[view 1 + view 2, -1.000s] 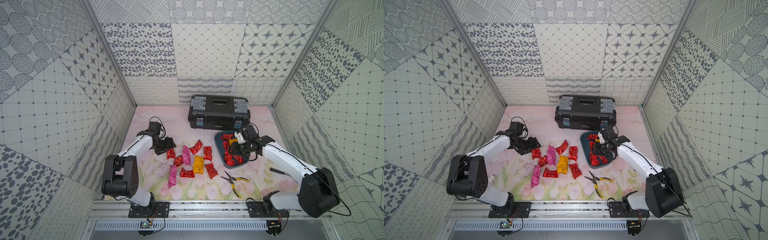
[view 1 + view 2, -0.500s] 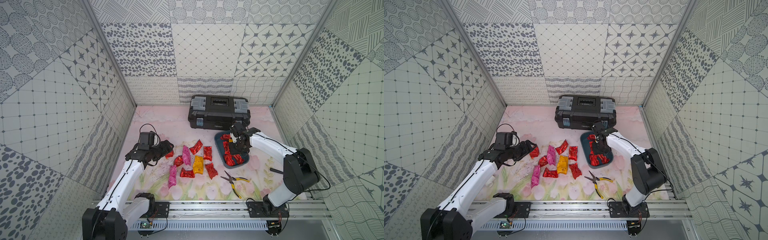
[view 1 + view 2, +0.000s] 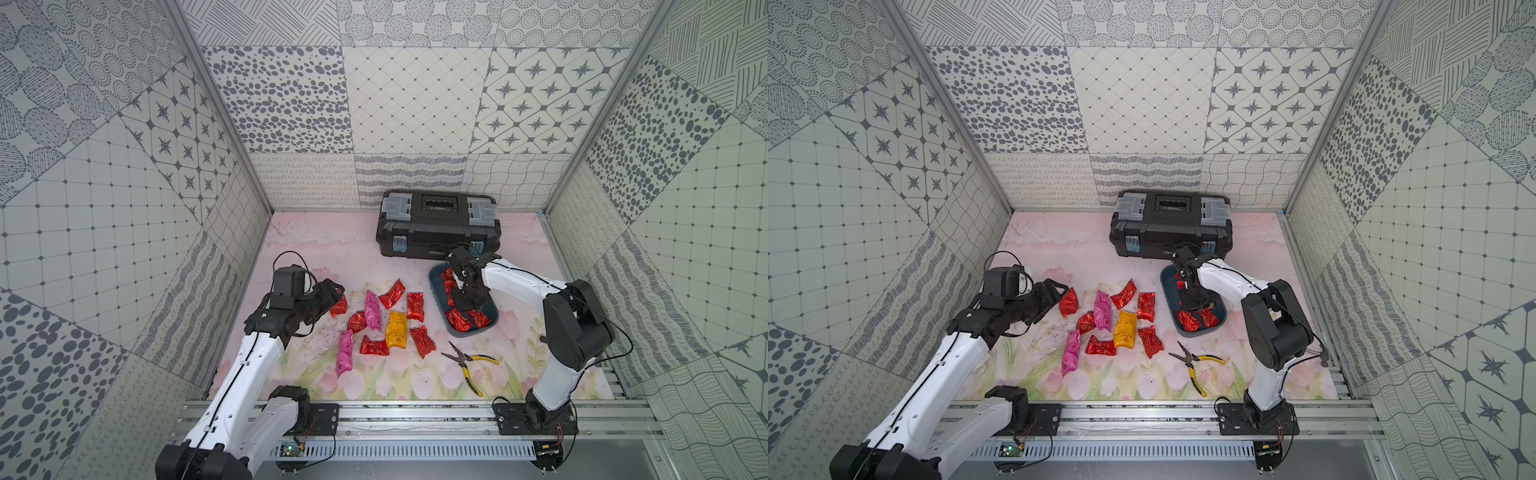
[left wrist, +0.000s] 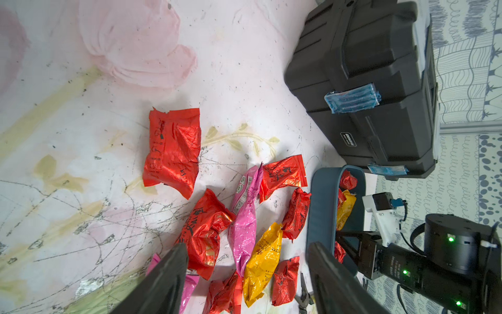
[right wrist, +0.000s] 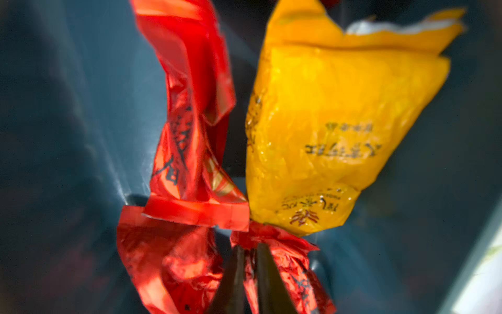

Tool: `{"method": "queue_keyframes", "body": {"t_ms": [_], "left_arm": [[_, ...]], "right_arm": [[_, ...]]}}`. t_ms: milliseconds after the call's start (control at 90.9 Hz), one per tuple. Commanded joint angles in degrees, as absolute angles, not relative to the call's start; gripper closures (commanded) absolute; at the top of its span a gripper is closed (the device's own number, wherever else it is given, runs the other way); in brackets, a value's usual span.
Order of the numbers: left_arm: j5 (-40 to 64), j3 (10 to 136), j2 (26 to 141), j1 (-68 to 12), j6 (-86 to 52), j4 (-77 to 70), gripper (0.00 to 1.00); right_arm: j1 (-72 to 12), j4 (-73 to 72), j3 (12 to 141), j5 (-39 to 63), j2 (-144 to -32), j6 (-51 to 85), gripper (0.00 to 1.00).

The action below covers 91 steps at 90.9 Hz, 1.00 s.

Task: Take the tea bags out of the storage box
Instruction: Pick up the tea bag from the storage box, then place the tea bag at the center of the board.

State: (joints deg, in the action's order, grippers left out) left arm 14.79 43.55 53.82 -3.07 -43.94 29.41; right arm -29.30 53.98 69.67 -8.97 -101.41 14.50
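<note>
Covering the floor of the cell is a pale pink mat (image 3: 316, 241) printed with tulips and scuffed with dark scratches. The walls (image 3: 415, 104) around it are matte panels of grey-on-white dots, stars and grids.

At the left, the left gripper (image 3: 333, 291) hangs well above the mat, its black fingers spread wide with nothing between them, near a flat, crumpled red sachet (image 3: 338, 306). To its right the loose tea bags (image 3: 415, 305) lie scattered on the mat: crinkly, shiny foil pillows, mostly red, two pink, one yellow-orange. Behind them a black ribbed plastic toolbox (image 3: 436, 224) with grey latches sits near the back wall.

Further right, the storage box (image 3: 436, 293), a shallow teal tray with rounded corners, holds more red bags and a yellow tea bag (image 5: 326, 122). The right gripper (image 5: 248, 250) reaches down into it, its fingers pinched together on the wrinkled edge of a red tea bag (image 5: 288, 261). Yellow-handled pliers (image 3: 469, 361) lie open on the mat in front of the box.
</note>
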Motion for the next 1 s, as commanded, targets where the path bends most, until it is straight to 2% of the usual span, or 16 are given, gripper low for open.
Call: {"method": "queue_keyframes", "body": {"t_ms": [0, 297, 550, 792, 990], "left_arm": [[14.24, 45.05, 54.7, -3.6, -45.34, 28.19, 0.26], [14.2, 45.38, 54.63, -3.67, -46.27, 27.94, 0.27], [12.26, 44.78, 54.5, -3.69, -51.21, 27.42, 0.28], [12.75, 43.42, 54.0, -3.64, -53.53, 26.01, 0.28], [13.63, 43.77, 54.13, -3.69, -52.78, 27.11, 0.28]], "right_arm": [[-29.67, 55.46, 70.91, -9.71, -99.2, 14.24, 1.0], [-30.28, 57.79, 72.16, -9.06, -91.4, 16.62, 1.0], [-36.98, 55.9, 76.52, -4.23, -86.79, 24.11, 1.0], [-44.81, 46.75, 76.58, 5.39, -91.48, 34.59, 1.0], [-45.33, 46.09, 75.37, 1.14, -97.11, 36.41, 1.0]]}}
